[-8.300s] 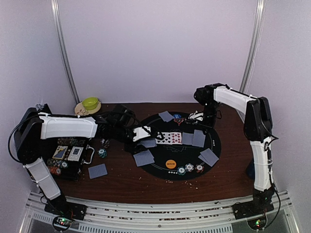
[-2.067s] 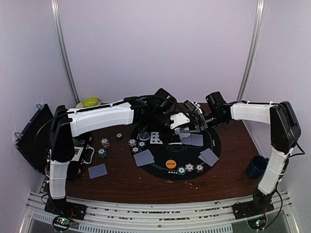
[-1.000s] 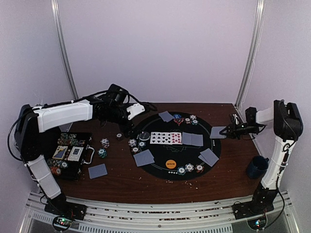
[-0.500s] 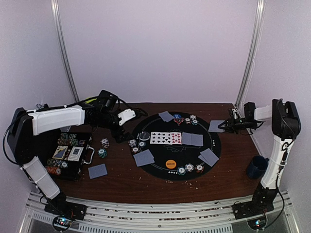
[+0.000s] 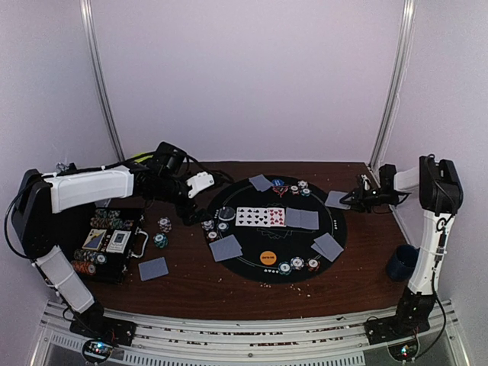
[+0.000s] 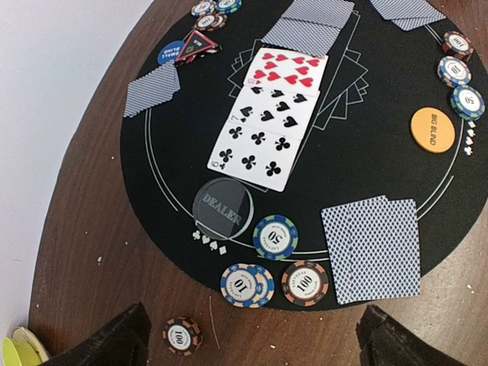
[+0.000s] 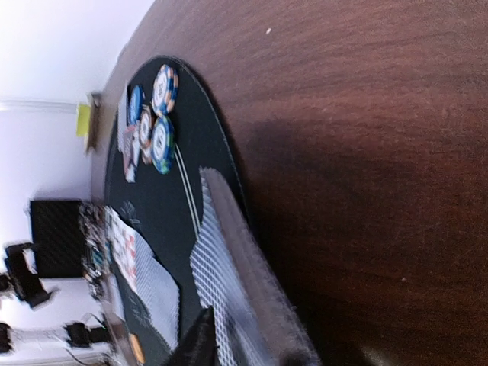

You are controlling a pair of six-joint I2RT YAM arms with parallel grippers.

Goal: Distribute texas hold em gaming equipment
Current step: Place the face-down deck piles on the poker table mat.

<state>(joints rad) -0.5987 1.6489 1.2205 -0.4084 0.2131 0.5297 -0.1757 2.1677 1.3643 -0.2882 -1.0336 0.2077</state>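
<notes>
Mat (image 6: 366,152) mostly set: three face-up cards (image 6: 267,122), chip stacks (image 6: 276,236), buttons (image 6: 432,130) down. My right pincer (image 5: 357,200) pinches one playing card (image 5: 336,199), not yet placed. Left pincer (image 6: 255,347) is spread and empty. Loose chips (image 5: 162,226) sit off-mat.

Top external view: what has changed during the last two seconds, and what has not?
The right gripper drew back from the middle of the mat to its right edge, carrying a face-down card. The left gripper, open, drew back leftward. Face-up cards and chips stayed.
</notes>
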